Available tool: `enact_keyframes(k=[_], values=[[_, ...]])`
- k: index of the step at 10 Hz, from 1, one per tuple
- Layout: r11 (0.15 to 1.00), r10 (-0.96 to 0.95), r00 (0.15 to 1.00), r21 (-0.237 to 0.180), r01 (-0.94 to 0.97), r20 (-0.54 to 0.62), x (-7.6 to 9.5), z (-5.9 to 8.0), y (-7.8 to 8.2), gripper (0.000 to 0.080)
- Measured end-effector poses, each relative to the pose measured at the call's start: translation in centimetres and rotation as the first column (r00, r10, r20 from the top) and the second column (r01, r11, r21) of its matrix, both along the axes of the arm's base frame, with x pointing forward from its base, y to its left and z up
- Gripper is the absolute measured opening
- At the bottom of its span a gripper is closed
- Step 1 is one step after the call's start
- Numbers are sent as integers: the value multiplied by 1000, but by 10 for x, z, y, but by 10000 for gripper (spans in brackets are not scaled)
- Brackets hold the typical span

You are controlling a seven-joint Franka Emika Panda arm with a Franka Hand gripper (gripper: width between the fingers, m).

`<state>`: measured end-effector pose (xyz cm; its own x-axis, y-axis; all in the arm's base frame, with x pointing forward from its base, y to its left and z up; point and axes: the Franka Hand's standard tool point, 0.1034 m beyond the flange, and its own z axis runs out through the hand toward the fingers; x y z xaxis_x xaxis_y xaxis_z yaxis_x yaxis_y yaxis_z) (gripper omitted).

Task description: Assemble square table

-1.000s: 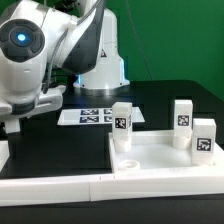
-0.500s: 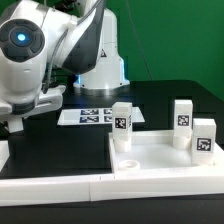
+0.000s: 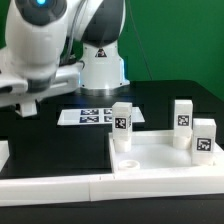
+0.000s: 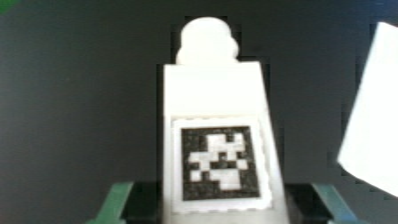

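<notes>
Three white leg blocks stand upright on the white tray-like table top (image 3: pixel 160 160) in the exterior view: one (image 3: pixel 122 124) near the top's back corner toward that view's left, and two (image 3: pixel 183 117) (image 3: pixel 205 138) close together toward that view's right. Each shows a black-and-white tag on its face. A small round hole (image 3: pixel 129 163) sits in the top's surface in front of the first block. Behind the top, the marker board (image 3: pixel 90 116) lies flat on the black table (image 3: pixel 60 145). The robot arm (image 3: pixel 50 50) reaches across the upper part of that view toward its left, and its gripper can be seen near the left edge there, about halfway down. In the wrist view, a fourth leg block (image 4: pixel 217 130) with a rounded peg at its end sits between the gripper's (image 4: pixel 217 205) two green fingers (image 4: pixel 121 205), which are clamped on its sides.
</notes>
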<state>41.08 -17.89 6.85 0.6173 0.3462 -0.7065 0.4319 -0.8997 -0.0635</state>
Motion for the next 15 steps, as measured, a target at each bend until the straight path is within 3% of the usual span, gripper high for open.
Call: enact_keyframes(k=[1,2,3,4,5,6,7,9,10,15], values=[[1000,-5,1000,5,5,22,3,8,-3,291],[1000,-27,1000,1,26,16,-7,8,-12,291],[1000,-23,999,8,23,39,-4,6,-14,291],[999,-11,993,48,5,120,5,5,-13,291],[998,-25,987,63,15,160,3,7,-11,291],[995,-69,975,91,51,212,12,15,8,291],[986,-127,955,138,92,269,30,30,38,291],[975,-211,903,148,166,375,84,74,82,291],[977,-199,887,154,146,416,104,91,91,291],[971,-209,714,228,71,668,111,82,83,291]])
